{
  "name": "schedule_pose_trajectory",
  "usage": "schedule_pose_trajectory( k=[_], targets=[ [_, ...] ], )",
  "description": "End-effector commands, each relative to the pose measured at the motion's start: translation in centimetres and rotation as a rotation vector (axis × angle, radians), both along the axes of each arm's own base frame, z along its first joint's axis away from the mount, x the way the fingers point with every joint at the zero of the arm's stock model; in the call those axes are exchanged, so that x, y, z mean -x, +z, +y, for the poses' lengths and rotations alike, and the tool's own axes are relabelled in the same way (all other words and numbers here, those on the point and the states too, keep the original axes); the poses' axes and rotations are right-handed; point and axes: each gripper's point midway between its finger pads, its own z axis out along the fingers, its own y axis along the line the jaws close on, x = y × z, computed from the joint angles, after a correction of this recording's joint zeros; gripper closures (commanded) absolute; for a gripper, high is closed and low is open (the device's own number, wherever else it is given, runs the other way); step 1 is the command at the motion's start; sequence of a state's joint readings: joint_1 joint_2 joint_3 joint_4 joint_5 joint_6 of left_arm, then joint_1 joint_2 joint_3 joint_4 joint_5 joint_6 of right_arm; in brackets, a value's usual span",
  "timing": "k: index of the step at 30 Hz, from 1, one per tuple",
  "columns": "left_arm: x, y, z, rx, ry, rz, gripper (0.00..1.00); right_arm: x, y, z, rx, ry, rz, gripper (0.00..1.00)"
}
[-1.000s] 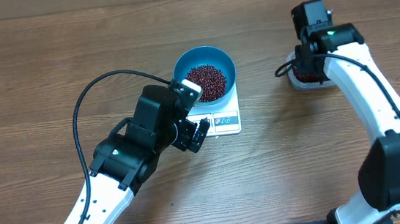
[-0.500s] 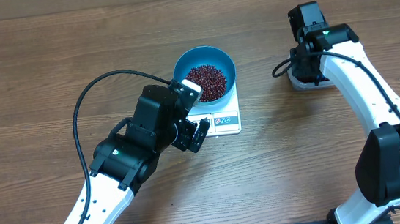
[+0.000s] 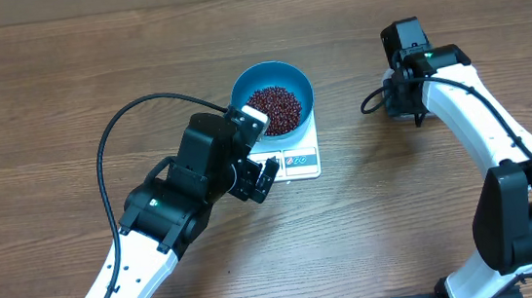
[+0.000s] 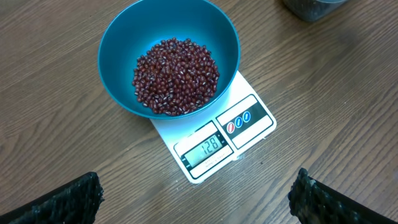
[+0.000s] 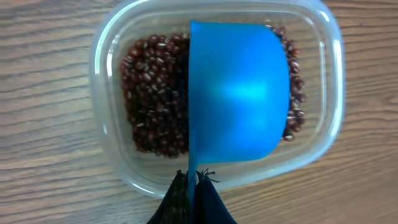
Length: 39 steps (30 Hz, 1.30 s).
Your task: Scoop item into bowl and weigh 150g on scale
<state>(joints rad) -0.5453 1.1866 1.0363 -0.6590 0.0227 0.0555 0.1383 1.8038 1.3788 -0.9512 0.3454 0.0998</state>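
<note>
The blue bowl (image 3: 244,85) stands on the white scale (image 3: 299,161) and holds a heap of red-brown beans (image 3: 274,109). In the left wrist view the bowl (image 4: 118,43), beans (image 4: 176,76) and scale (image 4: 252,93) lie ahead of my left gripper (image 4: 196,202), which is open and empty over bare wood. The scale's display (image 4: 204,146) reads 128. My right gripper (image 5: 193,182) is shut on the thin handle of a blue scoop (image 5: 239,93). The scoop hangs over a clear tub (image 5: 106,130) holding more beans (image 5: 152,99); no beans show in the scoop.
From overhead my right gripper (image 3: 402,97) covers the tub at the right. A black cable (image 3: 109,144) loops over the table left of my left arm (image 3: 187,191). Bare wooden table lies around the scale.
My right arm has shifted left and now covers the tub seen from overhead. The left arm, bowl and scale have not moved.
</note>
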Motion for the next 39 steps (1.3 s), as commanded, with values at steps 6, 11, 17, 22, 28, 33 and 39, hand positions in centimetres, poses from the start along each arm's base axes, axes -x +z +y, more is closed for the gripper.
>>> schedule_pose_trajectory(
  k=[6,11,17,22,28,33,39],
  targets=[
    [0.0,0.5,0.1,0.004,-0.004,-0.018,0.00,-1.3,0.0,4.1,-0.237,0.066,-0.054,0.96],
    [0.0,0.6,0.1,0.004,-0.004,-0.018,0.01,-2.3,1.3,5.4,-0.317,0.092,-0.103,0.96],
    [0.0,0.6,0.1,0.004,-0.004,-0.018,0.00,-2.6,2.9,5.1,-0.399,0.084,-0.140,0.96],
    [0.0,0.6,0.1,0.004,-0.004,-0.018,0.00,-2.6,3.1,4.2,-0.502,0.055,-0.137,0.96],
    [0.0,0.6,0.1,0.004,-0.004,-0.018,0.00,-2.4,3.6,2.9,-0.629,0.021,-0.141,0.96],
    [0.0,0.6,0.1,0.004,-0.004,-0.018,0.00,-2.0,3.5,1.3,-0.652,-0.025,-0.133,0.96],
    [0.0,0.6,0.1,0.004,-0.004,-0.018,0.01,-1.7,3.5,-0.2,-0.670,-0.070,-0.135,0.96]
  ],
)
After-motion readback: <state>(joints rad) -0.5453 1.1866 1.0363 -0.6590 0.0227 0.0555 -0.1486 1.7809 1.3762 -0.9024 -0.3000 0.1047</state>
